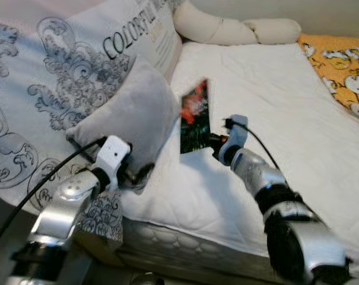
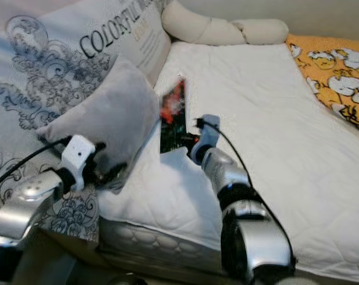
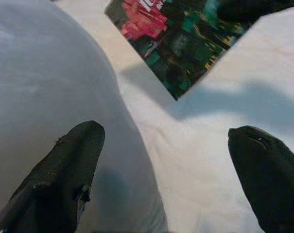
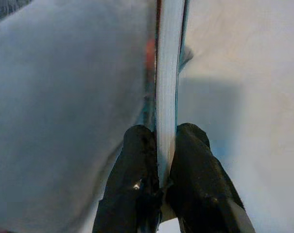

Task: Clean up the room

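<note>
A thin book with a dark red-and-green cover (image 1: 194,117) stands lifted on edge above the white mattress (image 1: 274,113), next to a grey velvet pillow (image 1: 129,116). My right gripper (image 4: 159,145) is shut on the book's lower edge, and its page block (image 4: 168,77) runs straight up between the two fingers. My left gripper (image 3: 161,179) is open at the near corner of the grey pillow, one finger (image 3: 64,179) over the pillow, the other (image 3: 268,174) over the sheet. The book's cover (image 3: 181,39) hangs beyond them.
A large white pillow printed with grey scrolls and lettering (image 1: 54,83) lies behind the grey one. A cream bolster (image 1: 226,27) lies along the bed's head. An orange patterned blanket (image 1: 342,65) covers the far right. The mattress edge (image 1: 185,243) is right in front of me.
</note>
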Tool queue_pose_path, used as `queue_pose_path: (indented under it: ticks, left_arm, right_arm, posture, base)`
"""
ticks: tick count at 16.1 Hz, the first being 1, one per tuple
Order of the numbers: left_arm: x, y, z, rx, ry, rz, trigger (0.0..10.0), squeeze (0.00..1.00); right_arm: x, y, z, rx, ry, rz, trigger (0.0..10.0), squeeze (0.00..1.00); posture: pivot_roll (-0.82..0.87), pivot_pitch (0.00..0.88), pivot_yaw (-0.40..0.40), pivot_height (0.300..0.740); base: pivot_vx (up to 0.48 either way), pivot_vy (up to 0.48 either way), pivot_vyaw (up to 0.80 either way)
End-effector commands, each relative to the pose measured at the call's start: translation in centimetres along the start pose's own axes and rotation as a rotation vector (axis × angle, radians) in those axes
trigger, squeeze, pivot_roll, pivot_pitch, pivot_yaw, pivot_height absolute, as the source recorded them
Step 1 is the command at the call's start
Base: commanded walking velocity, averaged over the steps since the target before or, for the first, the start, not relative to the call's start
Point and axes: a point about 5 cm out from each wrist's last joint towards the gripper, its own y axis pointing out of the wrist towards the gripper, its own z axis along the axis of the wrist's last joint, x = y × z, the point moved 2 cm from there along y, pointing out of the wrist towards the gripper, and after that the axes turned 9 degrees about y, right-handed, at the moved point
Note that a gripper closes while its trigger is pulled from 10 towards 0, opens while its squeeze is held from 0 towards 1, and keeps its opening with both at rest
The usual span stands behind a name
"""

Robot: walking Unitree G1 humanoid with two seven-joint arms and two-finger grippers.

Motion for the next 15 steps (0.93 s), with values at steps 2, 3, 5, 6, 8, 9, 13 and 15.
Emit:
queue_pose_path:
  ticks: [2, 3, 5, 6, 8, 9, 13, 15]
  left_arm:
    - [0.0, -1.0, 0.0, -0.019, 0.007, -0.046, 10.0, 0.0]
    - [0.0, -1.6, 0.0, -0.023, 0.01, -0.071, 10.0, 0.0]
    - [0.9, -3.0, 0.3, -0.044, 0.017, -0.213, 10.0, 0.0]
    - [1.1, -3.3, 0.4, -0.047, 0.024, -0.237, 10.0, 0.0]
    - [1.9, -4.3, 0.6, -0.06, 0.034, -0.33, 10.0, 0.0]
    - [2.0, -4.9, 0.7, -0.077, 0.039, -0.371, 10.0, 0.0]
    - [2.4, -4.7, 1.1, -0.082, 0.049, -0.4, 10.0, 0.0]
    - [2.6, -4.5, 1.1, -0.083, 0.046, -0.406, 10.0, 0.0]
  right_arm:
    - [-0.2, 0.2, 0.8, 0.012, 0.12, 0.012, 10.0, 0.0]
    - [0.2, 0.2, 0.2, -0.011, 0.167, -0.005, 10.0, 0.0]
    - [2.2, -0.5, -3.4, -0.135, 0.272, -0.083, 10.0, 0.0]
    - [2.6, -0.7, -3.9, -0.148, 0.265, -0.1, 10.0, 0.0]
    - [4.5, -1.6, -5.7, -0.198, 0.189, -0.177, 10.0, 0.0]
    - [5.5, -2.1, -6.3, -0.216, 0.17, -0.217, 10.0, 0.06]
    - [7.0, -2.6, -4.6, -0.133, 0.148, -0.304, 10.0, 1.0]
    - [7.1, -2.7, -4.3, -0.124, 0.143, -0.305, 10.0, 1.0]
  posture:
    - [0.13, 0.0, 0.054, 0.74]
    - [0.17, 0.0, 0.051, 0.74]
    - [0.23, 0.001, 0.052, 0.74]
    - [0.24, 0.015, 0.053, 0.74]
    - [0.29, 0.05, 0.051, 0.74]
    - [0.3, 0.066, 0.051, 0.74]
    - [0.28, 0.063, 0.06, 0.74]
    - [0.28, 0.057, 0.059, 0.74]
  base:
    - [0.0, 0.0, 0.0]
    - [0.0, 0.0, 0.0]
    - [0.0, 0.0, 0.0]
    - [0.0, 0.0, 0.0]
    - [0.0, 0.0, 0.0]
    - [0.0, 0.0, 0.0]
    - [0.0, 0.0, 0.0]
    - [0.0, 0.0, 0.0]
